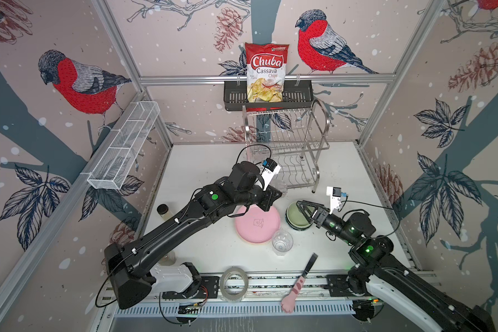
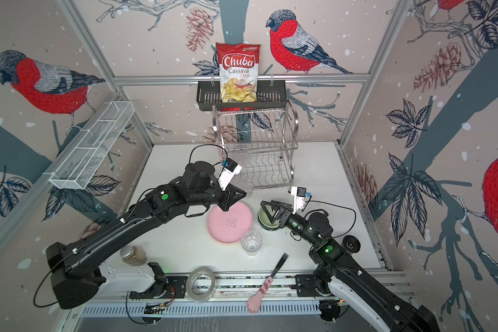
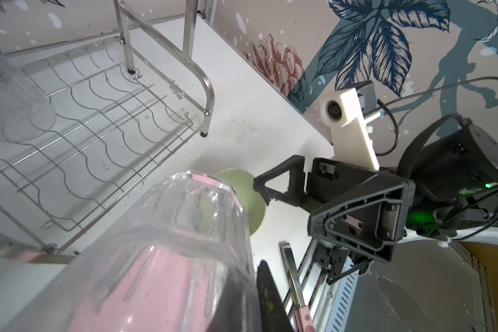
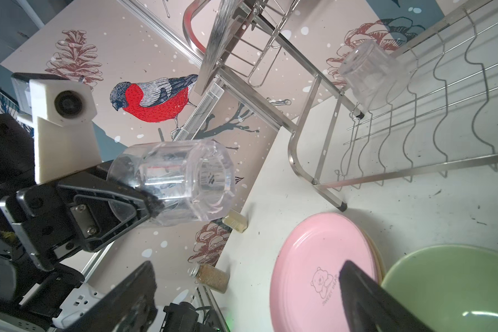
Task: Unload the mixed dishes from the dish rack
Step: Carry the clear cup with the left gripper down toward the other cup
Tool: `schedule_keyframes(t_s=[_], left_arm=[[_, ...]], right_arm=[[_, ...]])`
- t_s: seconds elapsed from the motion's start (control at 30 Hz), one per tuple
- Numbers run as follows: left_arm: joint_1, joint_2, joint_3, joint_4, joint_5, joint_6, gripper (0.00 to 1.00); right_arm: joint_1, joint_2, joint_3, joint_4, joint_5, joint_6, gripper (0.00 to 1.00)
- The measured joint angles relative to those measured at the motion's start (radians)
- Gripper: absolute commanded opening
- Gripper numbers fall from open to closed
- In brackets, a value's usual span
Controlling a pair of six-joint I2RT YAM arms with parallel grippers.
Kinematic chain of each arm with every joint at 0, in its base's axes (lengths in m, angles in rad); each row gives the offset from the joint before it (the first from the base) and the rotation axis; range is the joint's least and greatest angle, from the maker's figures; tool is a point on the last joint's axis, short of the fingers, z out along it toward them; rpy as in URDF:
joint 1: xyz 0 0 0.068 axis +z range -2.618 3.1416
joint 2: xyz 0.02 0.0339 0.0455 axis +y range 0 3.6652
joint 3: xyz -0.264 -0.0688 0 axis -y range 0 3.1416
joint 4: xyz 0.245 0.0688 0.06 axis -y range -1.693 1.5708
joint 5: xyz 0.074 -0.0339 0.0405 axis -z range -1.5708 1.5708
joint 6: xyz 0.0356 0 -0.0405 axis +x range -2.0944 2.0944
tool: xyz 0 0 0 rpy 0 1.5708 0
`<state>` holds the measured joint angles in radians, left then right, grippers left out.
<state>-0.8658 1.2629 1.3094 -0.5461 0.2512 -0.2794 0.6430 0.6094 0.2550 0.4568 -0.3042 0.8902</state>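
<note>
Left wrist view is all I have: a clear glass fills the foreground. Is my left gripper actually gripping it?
Observer: Yes. The right wrist view shows the left gripper shut on the clear glass, which it holds on its side.
Operator: Any glass out on the table?
Observer: In both top views a second glass stands upright right beside the pink plate, on its side nearer the arm bases.
Operator: Is the rack's upper shelf cleared?
Observer: Yes, in both top views the dish rack's upper shelf holds no dishes.
</note>
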Motion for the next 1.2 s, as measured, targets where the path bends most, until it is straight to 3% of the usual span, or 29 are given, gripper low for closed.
schedule_keyframes(t_s=[0.7,1.2], left_arm=[[-0.023,0.014,0.014,-0.408,-0.01,0.032,0.0],[-0.167,0.079,-0.153,-0.422,0.072,-0.007,0.0]], right_arm=[[-0.019,0.092,-0.003,0.014,-0.013,0.0,0.99],[-0.019,0.152,0.002,0.037,-0.031,0.005,0.99]])
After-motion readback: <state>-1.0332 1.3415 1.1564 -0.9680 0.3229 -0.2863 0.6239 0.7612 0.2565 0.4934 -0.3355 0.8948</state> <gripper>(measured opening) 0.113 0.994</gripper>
